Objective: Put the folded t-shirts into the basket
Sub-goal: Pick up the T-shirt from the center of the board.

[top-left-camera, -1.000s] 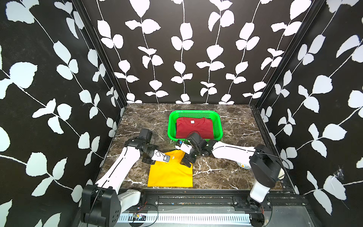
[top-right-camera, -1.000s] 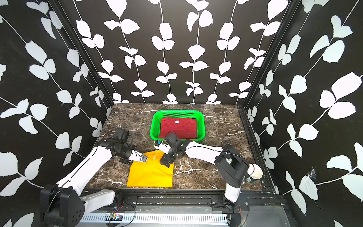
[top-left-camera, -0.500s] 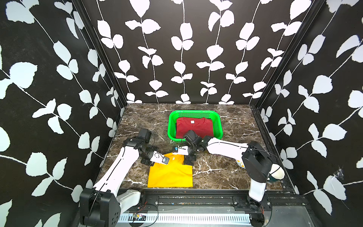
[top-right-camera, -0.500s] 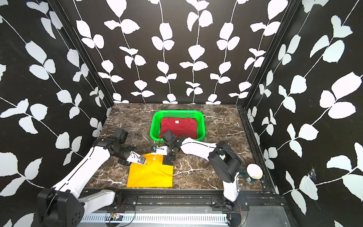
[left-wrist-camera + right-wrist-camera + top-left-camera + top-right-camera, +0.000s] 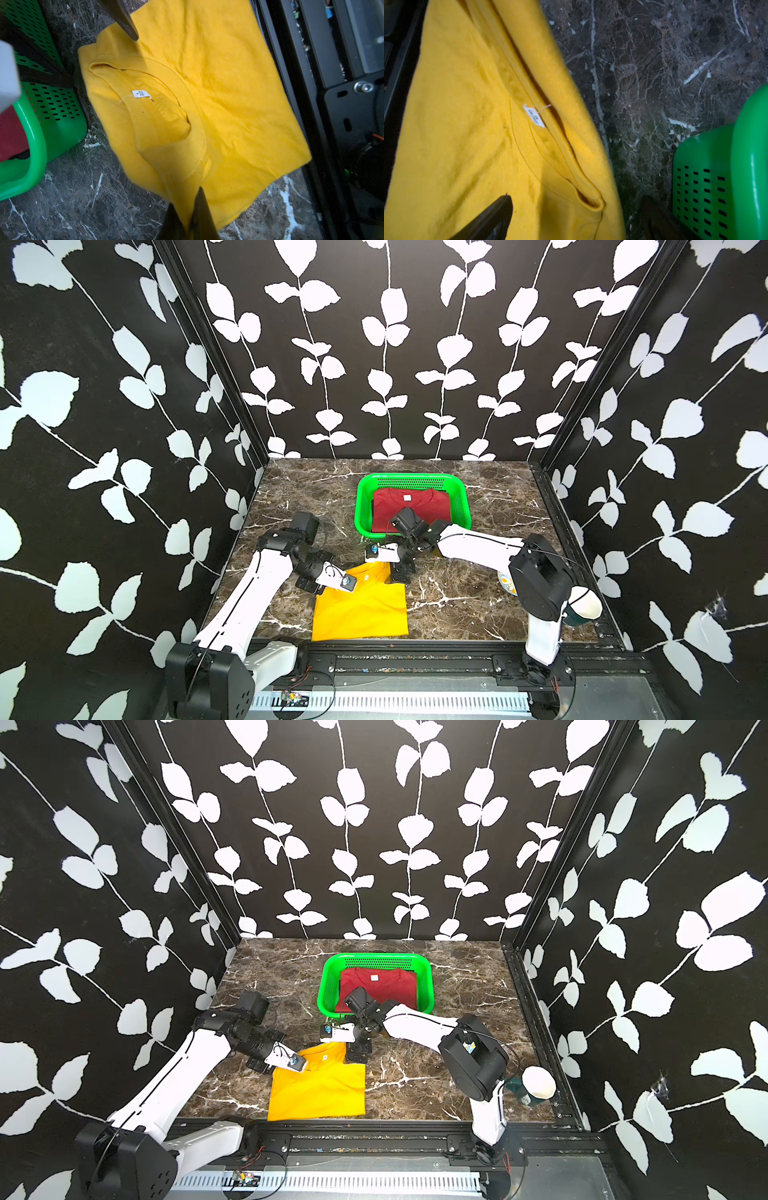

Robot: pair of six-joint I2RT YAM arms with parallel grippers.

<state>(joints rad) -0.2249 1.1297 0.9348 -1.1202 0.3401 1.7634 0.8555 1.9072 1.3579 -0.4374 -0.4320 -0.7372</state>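
table (image 5: 478, 597): dark marble; I see all of it in both top views;
basket (image 5: 409, 478): green, perforated, at the back middle of the table;
yellow t-shirt (image 5: 361, 610): folded, lying by the front edge, outside the basket;
dark red t-shirt (image 5: 419, 510): inside the basket;
left gripper (image 5: 185, 197): closed, pinching one collar-end corner of the yellow t-shirt;
right gripper (image 5: 576, 197): spread wide astride the other collar-end corner; I see nothing gripped

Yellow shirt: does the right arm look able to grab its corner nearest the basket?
Probably yes. The right end effector is open and straddles the yellow shirt at that corner, one finger over cloth, one over the table, with nothing between.
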